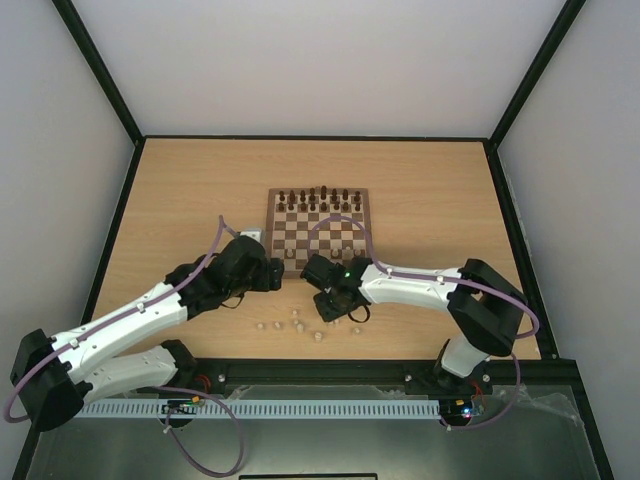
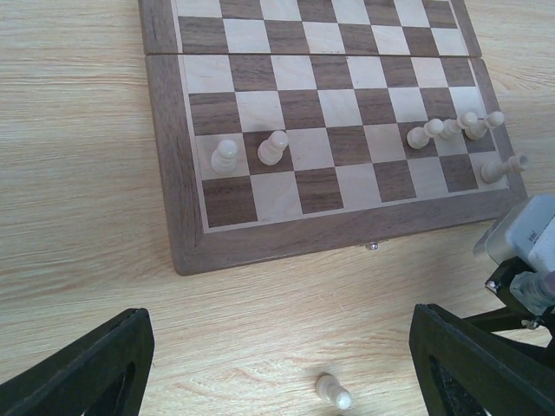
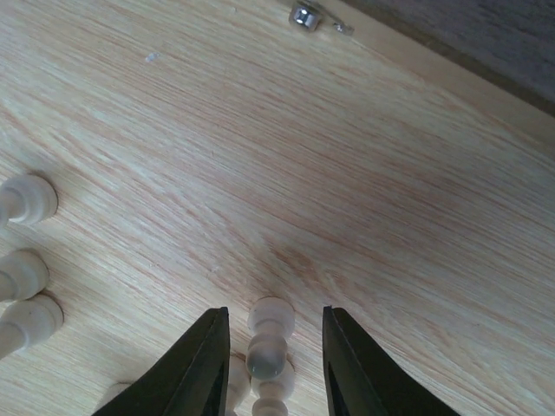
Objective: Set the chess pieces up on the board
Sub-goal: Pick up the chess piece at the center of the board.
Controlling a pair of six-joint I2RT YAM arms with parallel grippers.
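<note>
The board (image 1: 318, 228) lies mid-table with dark pieces along its far row. In the left wrist view the board (image 2: 173, 217) carries two upright pale pawns (image 2: 225, 155) near its left corner and several pale pieces standing near its right corner. My left gripper (image 2: 282, 347) is open and empty above the table just in front of the board, with one pale piece (image 2: 334, 391) lying between its fingers' line. My right gripper (image 3: 273, 316) is open around a pale pawn (image 3: 269, 342) on the table, with gaps on both sides.
Several loose pale pieces (image 1: 298, 322) lie on the table between the board and the arm bases; three show at the left of the right wrist view (image 3: 22, 275). The board's metal latch (image 3: 303, 15) faces the grippers. The right arm's wrist (image 2: 529, 243) sits close to the left gripper.
</note>
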